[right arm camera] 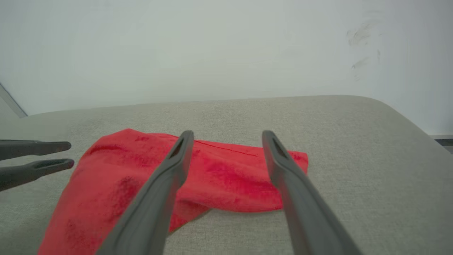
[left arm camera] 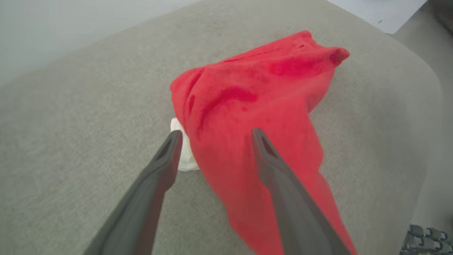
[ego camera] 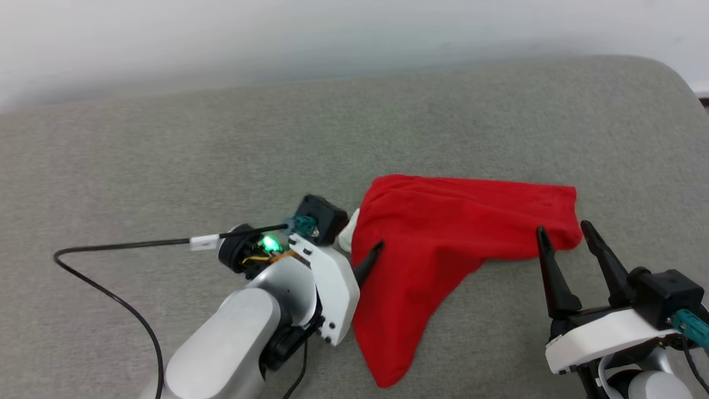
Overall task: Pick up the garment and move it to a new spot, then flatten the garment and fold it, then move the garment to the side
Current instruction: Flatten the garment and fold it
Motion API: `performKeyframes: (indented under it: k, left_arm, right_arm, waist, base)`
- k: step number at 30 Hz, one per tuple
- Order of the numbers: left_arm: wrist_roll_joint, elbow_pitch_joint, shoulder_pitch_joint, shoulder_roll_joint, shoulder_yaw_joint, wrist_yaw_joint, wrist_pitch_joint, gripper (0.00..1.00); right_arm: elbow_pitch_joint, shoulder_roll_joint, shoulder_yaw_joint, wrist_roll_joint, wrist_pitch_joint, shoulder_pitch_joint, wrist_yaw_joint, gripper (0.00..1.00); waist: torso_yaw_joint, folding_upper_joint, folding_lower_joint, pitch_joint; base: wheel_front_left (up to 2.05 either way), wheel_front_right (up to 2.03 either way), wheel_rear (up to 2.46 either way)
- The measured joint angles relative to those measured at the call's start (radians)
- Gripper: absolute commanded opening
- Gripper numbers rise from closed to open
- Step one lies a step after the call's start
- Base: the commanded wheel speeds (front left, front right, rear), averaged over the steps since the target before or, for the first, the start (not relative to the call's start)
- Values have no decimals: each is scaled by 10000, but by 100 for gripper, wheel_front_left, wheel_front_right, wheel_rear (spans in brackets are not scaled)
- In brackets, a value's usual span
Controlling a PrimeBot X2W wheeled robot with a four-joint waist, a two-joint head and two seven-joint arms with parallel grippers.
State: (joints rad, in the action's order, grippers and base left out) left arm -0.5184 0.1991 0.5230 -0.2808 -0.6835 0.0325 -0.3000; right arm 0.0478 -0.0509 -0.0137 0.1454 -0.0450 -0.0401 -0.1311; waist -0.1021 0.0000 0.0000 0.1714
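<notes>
A: What sort of place is pictured?

B: A plain indoor room, possibly a test space: a grey upholstered surface (ego camera: pixel 166 166) with rounded corners against a bare white wall (right arm camera: pixel 212 53) with faint scuff marks (right arm camera: pixel 359 33), a black cable (ego camera: pixel 127 244) trailing over the cloth. Home or lab cannot be told.

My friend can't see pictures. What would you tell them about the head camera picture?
A crumpled red garment lies loose on a grey padded surface. The left arm's fingers sit open at its left edge, and the right arm's fingers stand open by its right corner, holding nothing. A black cable trails off to the left.
</notes>
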Motion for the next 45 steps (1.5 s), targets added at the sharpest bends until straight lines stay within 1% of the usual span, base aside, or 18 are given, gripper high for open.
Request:
performKeyframes:
  k: [5,12,13,14,15,16,17,18,21,27,28,29,31,34,37,39,42,45]
  left_arm:
    - [-412,675,32,-309,-341,330,-1348,100]
    - [-683,1053,281,-433,-871,646,-2571,100]
    - [-683,1095,376,-445,-953,658,-2723,93]
    - [-688,1141,435,-449,-1014,686,-2865,49]
    - [-711,1193,504,-453,-1074,708,-2986,36]
    - [-773,1241,559,-454,-1093,731,-3068,2]
    - [-790,1277,573,-454,-1095,734,-3076,0]
    - [-792,1313,586,-458,-1095,731,-3066,0]
    - [-541,1438,588,-499,-995,499,-2395,0]
    - [107,1172,723,-840,-531,-174,-853,0]
    - [219,1035,776,-853,-435,-326,-569,0]
    - [623,627,894,-1062,-163,-832,79,0]
    - [853,328,893,-1275,8,-1158,428,0]
    - [895,-190,546,-1547,148,-1490,589,0]
    - [917,-598,-291,-2017,171,-1785,579,0]
    - [844,-846,-978,-2155,52,-1908,566,0]
    - [405,-947,-2133,-1893,-291,-1983,464,0]
    - [-288,-616,-3035,-1488,-267,-2180,499,0]
  right_arm:
    - [-232,2,-21,142,-176,-56,0,100]
    - [-569,2,-119,416,-399,-287,0,100]
    - [-627,2,-134,431,-426,-330,0,100]
    - [-669,0,-142,464,-439,-361,0,100]
    - [-711,0,-159,495,-479,-388,0,100]
    - [-755,0,-184,506,-491,-426,0,100]
    - [-784,2,-186,508,-516,-442,0,100]
    - [-823,2,-180,508,-520,-449,0,100]
    - [-909,0,-63,506,-531,-451,0,100]
    - [-1055,6,69,426,-502,-407,0,100]
    - [-1064,4,79,422,-481,-401,0,100]
    - [-1053,2,77,393,-410,-346,0,100]
    - [-1030,4,94,378,-334,-299,0,100]
    - [-945,4,173,345,-230,-152,0,100]
    - [-823,2,270,316,-142,43,2,100]
    - [-729,4,299,305,-63,132,0,100]
    - [-617,4,339,305,33,256,0,100]
    - [-535,4,299,307,113,267,0,100]
  waist:
    - [-389,0,0,397]
    - [-711,0,0,867]
    - [-739,0,0,915]
    - [-762,0,0,954]
    - [-780,0,0,986]
    - [-792,0,0,1009]
    - [-791,0,0,1022]
    - [-776,0,0,1023]
    - [-651,0,0,972]
    - [-194,0,0,551]
    - [-102,0,0,453]
    - [175,0,0,146]
    - [356,0,0,-61]
    - [579,0,0,-368]
    - [758,0,0,-612]
    - [857,0,0,-721]
    - [941,0,-1,-803]
    - [941,0,0,-826]
  base:
    - [0,0,0]
    - [0,0,0]
    - [0,0,0]
    - [0,0,0]
    - [0,0,0]
    - [0,0,0]
    - [0,0,0]
    - [0,0,0]
    - [0,0,0]
    - [0,0,0]
    - [0,0,0]
    - [0,0,0]
    - [0,0,0]
    - [0,0,0]
    - [0,0,0]
    - [0,0,0]
    - [0,0,0]
    - [0,0,0]
